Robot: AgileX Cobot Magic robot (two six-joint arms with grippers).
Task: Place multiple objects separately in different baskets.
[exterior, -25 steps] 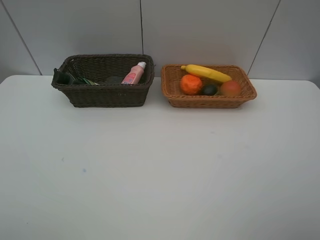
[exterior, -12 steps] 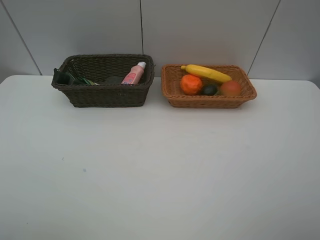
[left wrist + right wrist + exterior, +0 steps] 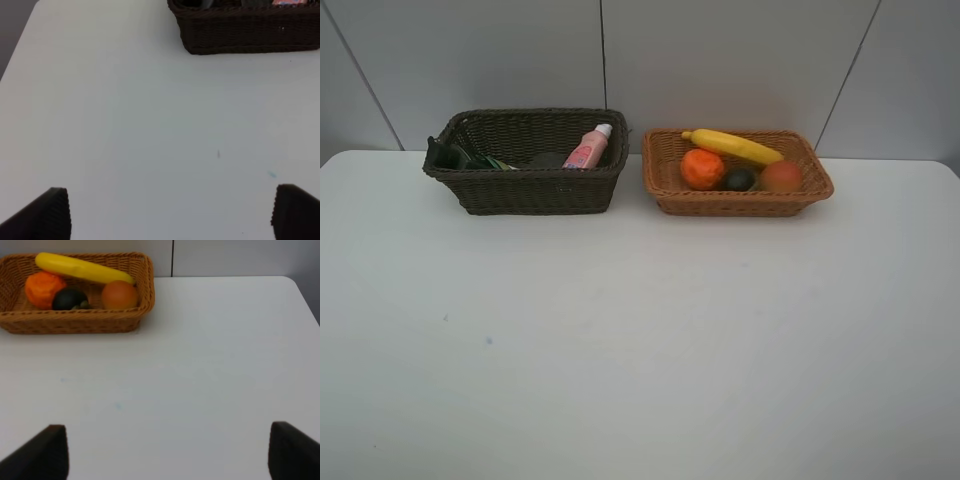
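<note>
The dark brown basket (image 3: 525, 190) stands at the back left and holds the small pink bottle (image 3: 588, 148), the dark green pump bottle (image 3: 450, 155) and a dark item I cannot make out. The light tan basket (image 3: 735, 203) at the back right holds the yellow banana (image 3: 732, 145), orange (image 3: 701, 168), dark mangosteen (image 3: 739, 179) and red-orange fruit (image 3: 780, 176). The marker is hidden. Neither arm shows in the high view. My left gripper (image 3: 170, 212) is open and empty above the table. My right gripper (image 3: 167, 452) is open and empty, well short of the tan basket (image 3: 75, 322).
The white table (image 3: 640, 330) runs to a grey panelled wall at the back. The left table edge shows in the left wrist view (image 3: 20, 45) and the right corner in the right wrist view (image 3: 300, 290).
</note>
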